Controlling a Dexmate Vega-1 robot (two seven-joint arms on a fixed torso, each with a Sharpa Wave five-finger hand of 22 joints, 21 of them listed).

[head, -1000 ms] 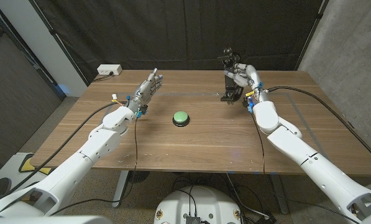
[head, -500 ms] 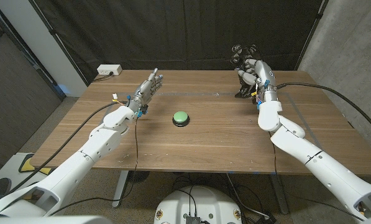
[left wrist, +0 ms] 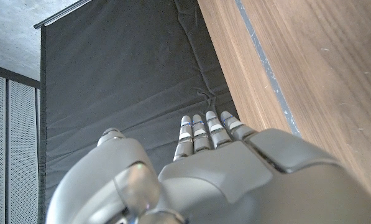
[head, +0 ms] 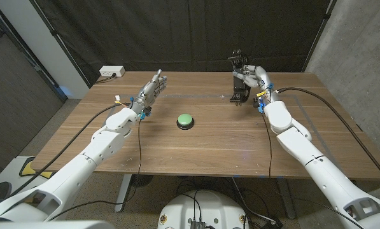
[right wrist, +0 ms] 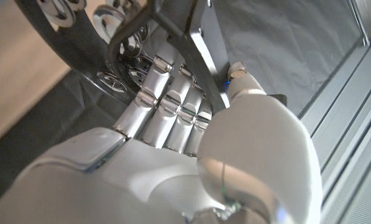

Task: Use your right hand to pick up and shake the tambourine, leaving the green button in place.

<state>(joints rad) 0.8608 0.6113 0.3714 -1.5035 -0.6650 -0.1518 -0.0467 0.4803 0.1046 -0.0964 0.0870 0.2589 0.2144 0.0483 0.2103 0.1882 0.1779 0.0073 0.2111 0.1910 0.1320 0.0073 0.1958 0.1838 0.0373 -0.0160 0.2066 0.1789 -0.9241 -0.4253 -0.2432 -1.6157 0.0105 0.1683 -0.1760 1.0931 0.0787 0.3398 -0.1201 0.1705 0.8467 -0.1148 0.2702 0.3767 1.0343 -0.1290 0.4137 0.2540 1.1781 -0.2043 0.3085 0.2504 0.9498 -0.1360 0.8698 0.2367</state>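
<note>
Up close, the right hand's fingers [right wrist: 166, 99] are curled tightly around the black tambourine [right wrist: 104, 37], and that right hand [head: 256, 79] holds it lifted above the far right part of the wooden table [head: 209, 149]. Picking up looks done and shaking seems underway. The green button [head: 186, 120] sits untouched mid-table, while the left hand [head: 153, 89] waits, fingers extended, grasping nothing.

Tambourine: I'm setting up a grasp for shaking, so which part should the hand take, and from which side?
Probably the black frame of the tambourine, on a stretch between the jingle pairs, coming from the robot's right, away from the green button. The right hand already wraps its fingers around the frame this way, leaving the metal discs free to rattle.
</note>
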